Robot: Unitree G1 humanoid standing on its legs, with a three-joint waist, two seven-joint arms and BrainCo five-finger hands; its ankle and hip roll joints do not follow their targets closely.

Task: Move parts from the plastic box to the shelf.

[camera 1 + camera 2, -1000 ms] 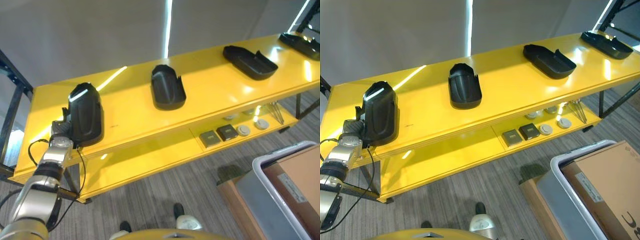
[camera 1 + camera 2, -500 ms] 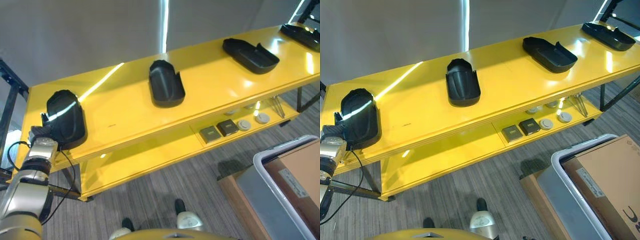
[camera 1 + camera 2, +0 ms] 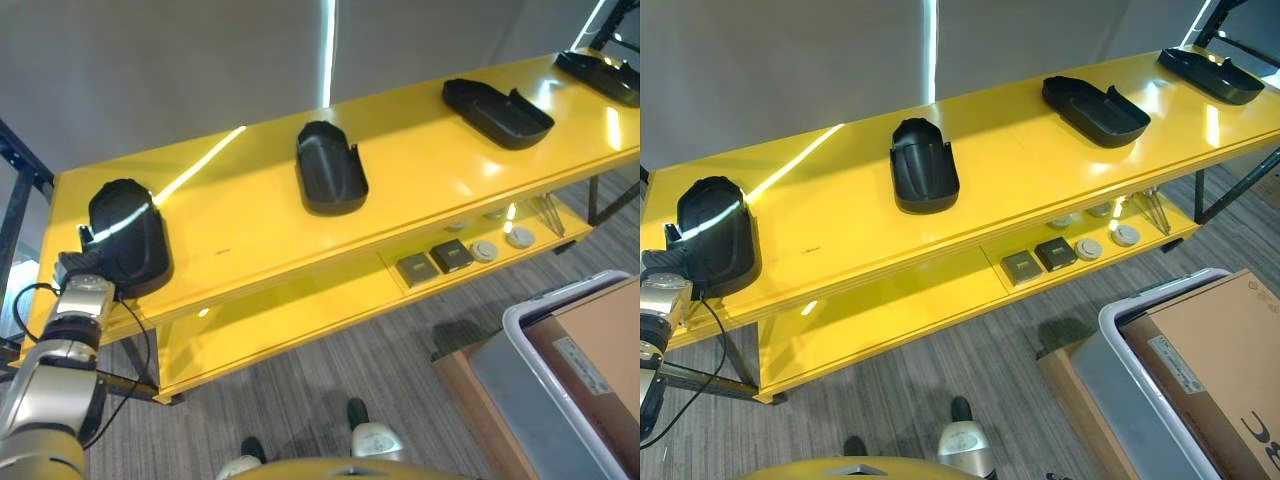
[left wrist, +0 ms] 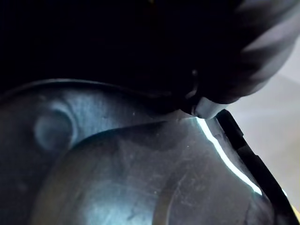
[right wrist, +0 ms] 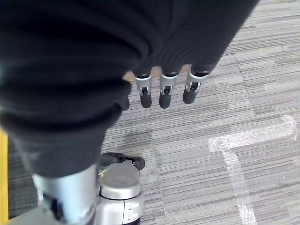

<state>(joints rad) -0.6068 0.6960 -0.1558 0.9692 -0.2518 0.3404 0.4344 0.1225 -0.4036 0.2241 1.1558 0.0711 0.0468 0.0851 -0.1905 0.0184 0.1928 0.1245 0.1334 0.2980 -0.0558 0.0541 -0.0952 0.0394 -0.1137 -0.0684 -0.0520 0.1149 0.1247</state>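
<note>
The left hand [image 3: 78, 268] sits directly behind the black moulded part [image 3: 127, 237] at the yellow shelf [image 3: 240, 215] edge; finger state cannot be determined. Risk: withdrawal drags the part off the edge. Right hand [image 5: 161, 91] hangs relaxed.

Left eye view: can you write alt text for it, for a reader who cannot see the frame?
The left hand is at a black part lying on the left end of a yellow shelf. Three more black parts sit spaced along it.
</note>
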